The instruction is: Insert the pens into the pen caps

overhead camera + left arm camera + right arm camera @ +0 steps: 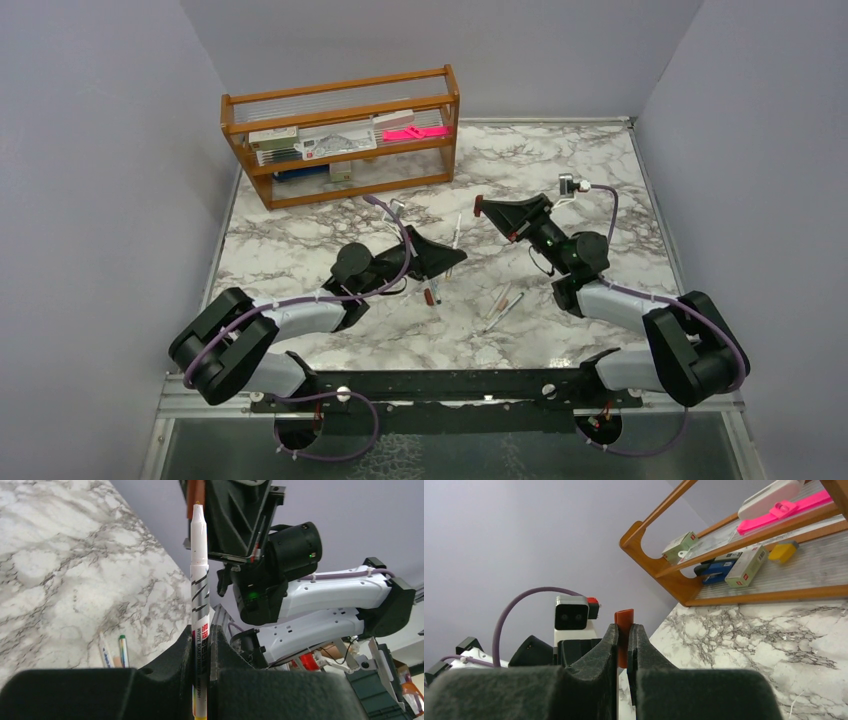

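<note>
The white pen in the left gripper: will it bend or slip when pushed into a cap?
The pen looks like a straight, hard plastic barrel, so it probably stays stiff. Its surface seems smooth and the left gripper holds it low, far from its tip, so it may slide or tilt.

Top view: I look down from above and behind the arm bases [300,372], facing the far wall, set back enough to take in the whole marble table [300,250] and the wooden rack [340,140].
Left wrist: I sit right behind the left gripper [201,632], very near, sighting along its fingers at the right arm [320,595].
Right wrist: equally close behind the right gripper [624,630], facing the left arm [571,613] and the rack.
Shared: marble in all three; rack in top and right wrist; each wrist view catches the other arm.
</note>
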{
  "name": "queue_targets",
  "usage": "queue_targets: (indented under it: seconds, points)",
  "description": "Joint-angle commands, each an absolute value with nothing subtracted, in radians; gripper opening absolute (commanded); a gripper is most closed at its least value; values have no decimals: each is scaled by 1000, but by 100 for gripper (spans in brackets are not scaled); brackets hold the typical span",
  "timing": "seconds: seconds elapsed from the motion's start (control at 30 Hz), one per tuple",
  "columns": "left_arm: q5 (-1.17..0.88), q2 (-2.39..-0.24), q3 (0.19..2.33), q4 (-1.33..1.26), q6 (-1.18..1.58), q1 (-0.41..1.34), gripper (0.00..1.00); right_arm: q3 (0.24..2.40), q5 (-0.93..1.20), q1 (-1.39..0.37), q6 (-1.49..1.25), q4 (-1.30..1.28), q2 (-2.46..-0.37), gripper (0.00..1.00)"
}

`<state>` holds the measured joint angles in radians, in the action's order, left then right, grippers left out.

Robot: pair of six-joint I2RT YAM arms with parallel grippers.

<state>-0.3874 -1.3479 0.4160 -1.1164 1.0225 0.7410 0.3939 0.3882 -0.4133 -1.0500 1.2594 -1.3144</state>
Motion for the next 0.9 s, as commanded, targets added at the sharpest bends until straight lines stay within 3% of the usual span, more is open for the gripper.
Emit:
queue_targets:
  seconds: [0.0, 0.87]
  points:
    - [-363, -1355, 460, -1195, 1026, 765, 0, 422, 359, -422, -1038, 1282, -1305, 2]
    - [-325, -1412, 465, -1195, 1005, 827, 0, 440, 376, -422, -1072, 1321, -1340, 2]
